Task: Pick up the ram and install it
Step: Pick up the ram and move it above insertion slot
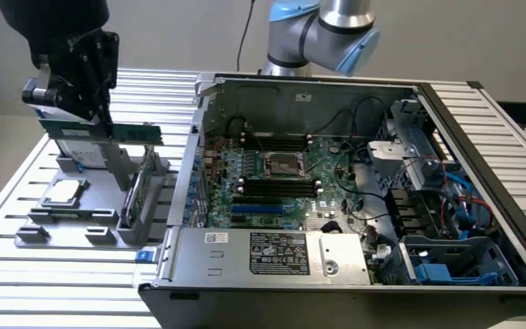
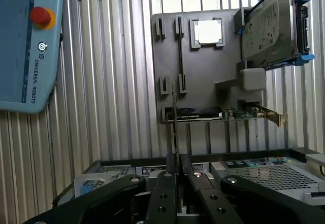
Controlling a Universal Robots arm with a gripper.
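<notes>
Green and thin, long edge level: the ram [image 1: 133,132], pinched by the gripper [image 1: 96,122], jaws pressed in on its two flat faces. Held up in the air above the grey holder tray [image 1: 98,221], clear of it, and to the exterior view's left of the open computer case [image 1: 183,264], touching neither. From the wrist camera, seen edge-on as a narrow line running out from between the black jaws toward the tray.

On the tray: a square processor chip [image 1: 62,194] lying flat in its pocket, a hard drive [image 2: 271,26] in a blue-clipped carrier at one side, and an expansion card [image 2: 223,115] standing on edge in a slot, metal bracket at one end.

Inside the case, lying open-side up on the slatted aluminium table [image 1: 25,277]: the large green motherboard [image 1: 334,179], a silver processor socket [image 1: 286,164] at its centre, banks of long black memory slots [image 1: 277,145] on both sides of the socket. Boxy power supply [image 1: 277,253] with a white-and-black label along the near wall; bundles of black and blue cable toward the exterior view's right.

Grey-and-blue robot arm joint [image 1: 322,31] behind the case. Blue teach pendant [image 2: 25,56] with a red stop button [image 2: 40,16] resting on the table beside the tray.
</notes>
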